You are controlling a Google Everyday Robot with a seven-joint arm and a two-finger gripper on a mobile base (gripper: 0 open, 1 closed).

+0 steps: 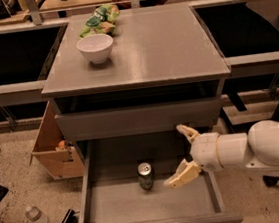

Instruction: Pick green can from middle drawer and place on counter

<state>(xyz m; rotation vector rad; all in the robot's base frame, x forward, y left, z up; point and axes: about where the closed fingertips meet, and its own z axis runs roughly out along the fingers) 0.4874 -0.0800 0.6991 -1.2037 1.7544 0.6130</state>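
Hanging wide open and empty near the right wall of the drawer, the gripper should, I reckon, slide left to straddle the upright can, which stands well below the front edge of the counter, before closing.
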